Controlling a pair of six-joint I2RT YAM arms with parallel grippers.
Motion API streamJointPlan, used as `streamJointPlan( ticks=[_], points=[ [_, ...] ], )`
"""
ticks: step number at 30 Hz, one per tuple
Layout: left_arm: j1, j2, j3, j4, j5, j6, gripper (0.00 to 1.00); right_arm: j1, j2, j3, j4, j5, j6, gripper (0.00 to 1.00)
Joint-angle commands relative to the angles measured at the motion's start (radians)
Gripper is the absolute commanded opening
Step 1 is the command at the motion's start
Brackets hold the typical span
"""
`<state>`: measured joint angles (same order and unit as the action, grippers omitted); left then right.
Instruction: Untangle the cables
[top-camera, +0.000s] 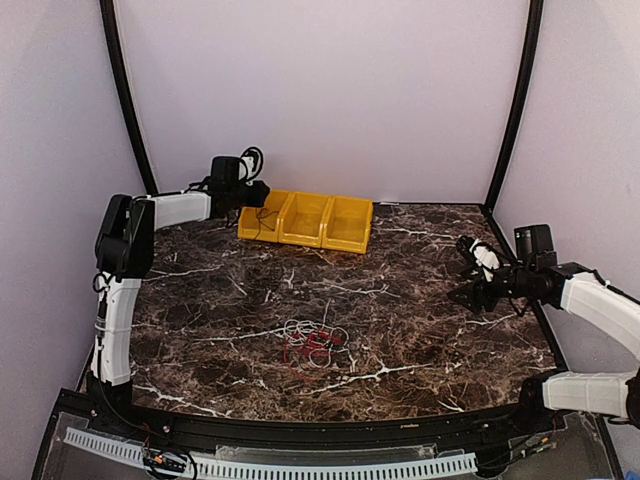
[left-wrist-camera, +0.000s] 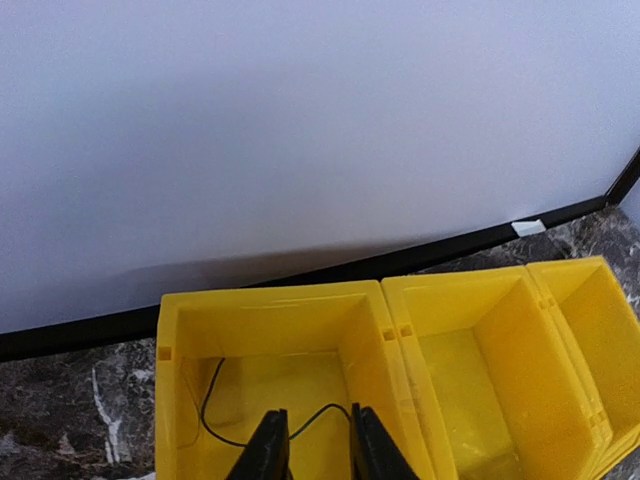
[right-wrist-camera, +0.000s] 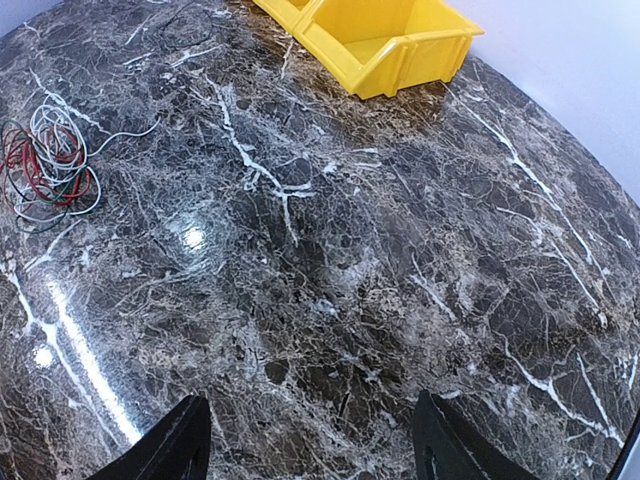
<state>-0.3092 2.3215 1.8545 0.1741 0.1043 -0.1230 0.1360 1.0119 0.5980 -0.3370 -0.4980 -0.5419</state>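
The cables (top-camera: 315, 345) sit in a red-and-white bundle mid-table (top-camera: 430, 330), towards the front edge, with bare marble all round. The right gripper (top-camera: 474, 270) hovers wide open and empty, well off right. The left wrist view adds one dark cable (left-wrist-camera: 204, 405) in the leftmost yellow bin (left-wrist-camera: 270, 298), with the left gripper (left-wrist-camera: 317, 415) slightly parted over it.

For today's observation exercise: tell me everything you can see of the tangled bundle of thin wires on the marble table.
The tangled bundle of thin red, white and dark wires lies flat in loose overlapping loops on the dark, white-veined marble tabletop, near its front middle. One white strand trails out sideways. Only the tabletop touches it.
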Motion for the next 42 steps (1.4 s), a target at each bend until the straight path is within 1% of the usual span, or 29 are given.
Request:
streamJointPlan(
  ticks=[1, 5, 9, 11, 12, 13, 14, 15, 16, 18, 20, 23, 26, 30, 32, 36, 38, 42],
  points=[
    [0.007, -0.040, 0.072, -0.138, -0.029, -0.019, 0.34, -0.006, -0.007, -0.003, 0.027, -0.015, -0.007, 0.71],
    [0.007, -0.111, 0.023, -0.226, -0.021, -0.034, 0.45, -0.006, -0.021, -0.006, 0.029, -0.016, -0.009, 0.71],
    [0.006, -0.198, -0.016, -0.361, 0.029, -0.098, 0.50, -0.006, -0.030, -0.006, 0.025, -0.017, -0.012, 0.71],
    [0.003, -0.269, -0.087, -0.397, 0.016, -0.147, 0.51, -0.006, -0.038, -0.007, 0.025, -0.020, -0.012, 0.71],
    [0.000, -0.336, -0.179, -0.392, 0.001, -0.179, 0.51, -0.006, -0.042, -0.007, 0.024, -0.020, -0.013, 0.71],
    [-0.003, -0.372, -0.232, -0.349, -0.003, -0.190, 0.52, -0.006, -0.048, -0.007, 0.025, -0.021, -0.014, 0.71],
    [-0.010, -0.452, -0.357, -0.318, -0.004, -0.212, 0.52, -0.006, -0.052, -0.008, 0.025, -0.022, -0.014, 0.71],
    [-0.013, -0.489, -0.421, -0.262, -0.004, -0.222, 0.52, -0.006, -0.055, -0.009, 0.025, -0.023, -0.015, 0.71],
    [-0.019, -0.557, -0.524, -0.240, -0.007, -0.240, 0.52, -0.006, -0.059, -0.009, 0.025, -0.027, -0.016, 0.71],
    [-0.023, -0.623, -0.633, -0.222, -0.010, -0.264, 0.51, -0.006, -0.061, -0.010, 0.023, -0.034, -0.018, 0.71],
    [-0.024, -0.651, -0.687, -0.255, -0.016, -0.280, 0.47, -0.005, -0.056, -0.007, 0.019, -0.040, -0.020, 0.71],
    [-0.025, -0.651, -0.746, -0.279, 0.000, -0.295, 0.42, -0.004, -0.034, 0.004, 0.004, -0.048, -0.025, 0.71],
    [-0.025, -0.622, -0.761, -0.276, 0.007, -0.308, 0.40, -0.003, -0.020, 0.011, -0.003, -0.050, -0.026, 0.71],
    [-0.025, -0.573, -0.778, -0.187, -0.017, -0.298, 0.45, -0.004, -0.028, 0.008, -0.001, -0.048, -0.027, 0.71],
    [-0.025, -0.540, -0.767, -0.150, 0.001, -0.282, 0.45, -0.003, -0.030, 0.005, -0.001, -0.048, -0.026, 0.71],
    [-0.024, -0.461, -0.713, -0.141, 0.007, -0.256, 0.44, -0.003, -0.023, 0.008, 0.000, -0.045, -0.027, 0.71],
    [-0.024, -0.417, -0.654, -0.162, -0.007, -0.239, 0.43, -0.003, -0.019, 0.008, -0.001, -0.041, -0.027, 0.71],
    [-0.024, -0.360, -0.611, -0.164, -0.041, -0.209, 0.42, -0.004, -0.023, 0.005, 0.001, -0.038, -0.025, 0.71]
  ],
)
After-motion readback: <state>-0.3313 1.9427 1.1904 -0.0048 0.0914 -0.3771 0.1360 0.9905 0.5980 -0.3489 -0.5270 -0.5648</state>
